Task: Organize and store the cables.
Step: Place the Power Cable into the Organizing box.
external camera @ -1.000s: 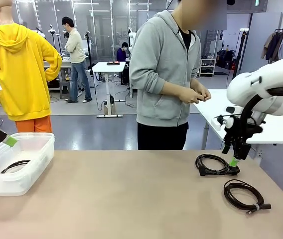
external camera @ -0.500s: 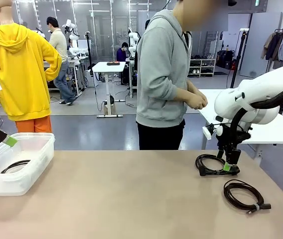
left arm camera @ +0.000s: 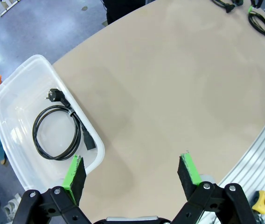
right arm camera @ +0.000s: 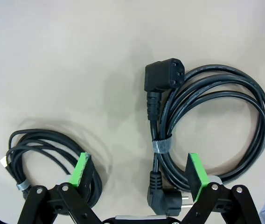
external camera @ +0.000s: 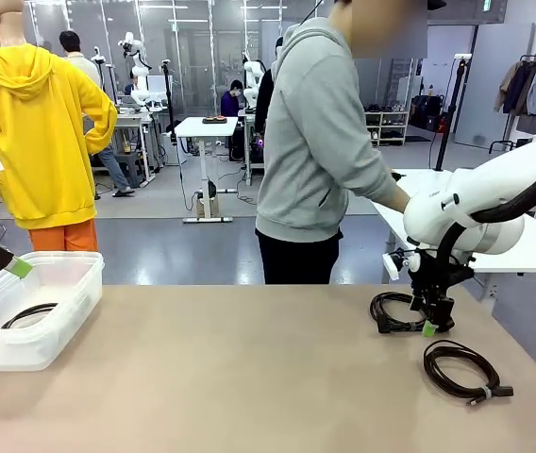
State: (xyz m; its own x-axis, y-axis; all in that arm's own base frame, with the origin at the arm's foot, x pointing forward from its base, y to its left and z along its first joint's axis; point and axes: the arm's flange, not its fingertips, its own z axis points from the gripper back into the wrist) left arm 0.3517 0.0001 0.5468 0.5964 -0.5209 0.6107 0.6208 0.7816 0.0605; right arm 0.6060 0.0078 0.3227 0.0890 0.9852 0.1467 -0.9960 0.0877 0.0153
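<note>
The power cable (right arm camera: 207,126) lies on the surface (external camera: 249,377) at its far right, straight under the right arm's jaws. It is a thick black cord wound in an oval coil, with a grey tie (right arm camera: 163,144) binding its strands on one side and an angled plug at each end. In the right wrist view that bound side runs up and down between the two green pads (right arm camera: 81,168), across their closing line and nearer the right-hand pad, with the rest of the loop spreading beyond it. The right arm's jaws stand apart, low over the coil; whether the tips touch it I cannot tell.

A thinner cable (right arm camera: 48,154), a smaller tied coil, lies just beside, outside the other pad. A third cable (left arm camera: 58,135) is coiled in the clear bin (left arm camera: 11,88) at the surface's left. The left arm's jaws hang apart above the bin, well away, so the right arm is clearly nearer.
</note>
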